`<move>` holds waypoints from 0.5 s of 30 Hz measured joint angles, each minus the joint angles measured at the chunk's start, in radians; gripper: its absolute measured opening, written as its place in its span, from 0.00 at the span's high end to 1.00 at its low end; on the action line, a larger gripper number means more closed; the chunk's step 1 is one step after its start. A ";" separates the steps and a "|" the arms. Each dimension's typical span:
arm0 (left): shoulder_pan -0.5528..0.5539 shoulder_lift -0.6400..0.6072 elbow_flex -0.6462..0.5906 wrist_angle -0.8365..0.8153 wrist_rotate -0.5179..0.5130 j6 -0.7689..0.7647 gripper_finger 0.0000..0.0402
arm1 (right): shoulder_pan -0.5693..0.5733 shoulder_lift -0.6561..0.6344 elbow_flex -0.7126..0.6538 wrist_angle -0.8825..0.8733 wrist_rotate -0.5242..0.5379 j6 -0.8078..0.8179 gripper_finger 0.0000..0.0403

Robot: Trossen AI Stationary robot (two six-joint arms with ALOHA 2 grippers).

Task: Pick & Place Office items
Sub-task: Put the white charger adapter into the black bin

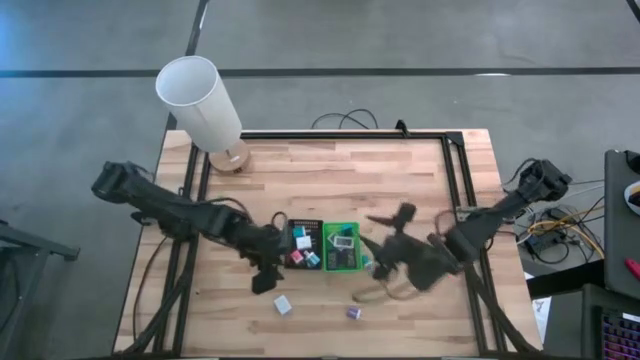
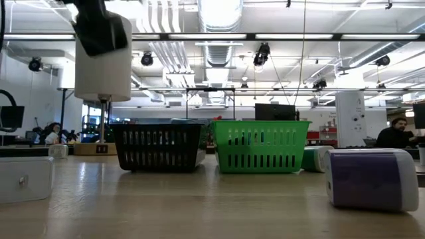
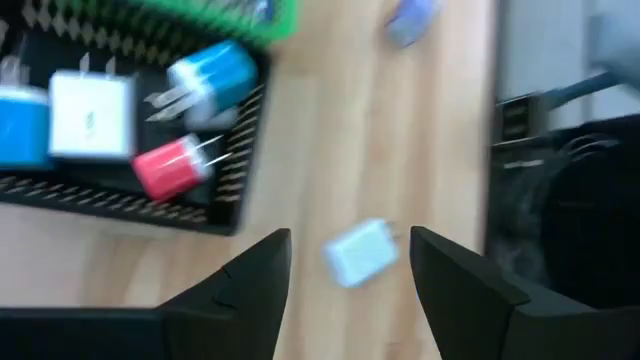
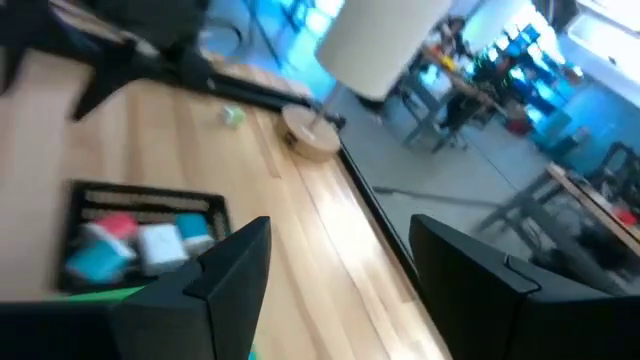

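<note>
- Office items are small plug-style blocks. In the left wrist view, the black tray (image 3: pixel 130 195) holds a teal piece (image 3: pixel 212 72), a white piece (image 3: pixel 92 115), a pink piece (image 3: pixel 168 168) and another teal one at the frame's left edge.
- Green tray (image 1: pixel 341 247) sits touching the black tray's right side, centre of the high view; it holds a few pieces, colours hard to tell.
- Loose on the desk (image 1: pixel 340 175): a pale block (image 1: pixel 284 304) lower centre, a purple piece (image 1: pixel 354 313) to its right.
- Left claw (image 3: pixel 350 260) hovers over the pale block, fingers apart on either side of it, nothing gripped.
- Right claw (image 4: pixel 340 265) is just right of the green tray, fingers spread, empty.
- Lamp (image 1: pixel 205 108) stands at the upper left desk corner, well apart from both trays.
- Upper half of the desk is mostly bare wood; a dark frame rail runs along the top and right edges.
- Lower edge of the desk lies near the loose pieces.
</note>
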 joint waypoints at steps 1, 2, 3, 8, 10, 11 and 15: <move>-0.023 -0.029 0.001 0.003 -0.017 -0.016 0.48 | 0.036 -0.008 0.002 -0.007 0.012 0.019 0.41; -0.048 -0.056 0.001 0.003 -0.040 -0.036 0.47 | 0.075 -0.017 0.003 -0.015 0.013 0.047 0.41; -0.078 -0.082 0.002 0.007 -0.068 -0.055 0.47 | 0.113 -0.025 0.003 -0.022 0.012 0.082 0.41; -0.265 -0.175 -0.005 0.093 -0.308 -0.147 0.48 | 0.263 -0.028 0.003 -0.034 -0.015 0.288 0.41; -0.349 -0.180 -0.005 0.156 -0.425 -0.155 0.48 | 0.294 -0.008 0.003 -0.033 -0.019 0.352 0.41; -0.387 -0.176 -0.006 0.193 -0.478 -0.151 0.48 | 0.302 0.005 0.003 -0.034 -0.028 0.377 0.41; -0.516 -0.119 -0.006 0.374 -0.623 -0.080 0.48 | 0.316 0.064 0.003 -0.032 -0.108 0.455 0.41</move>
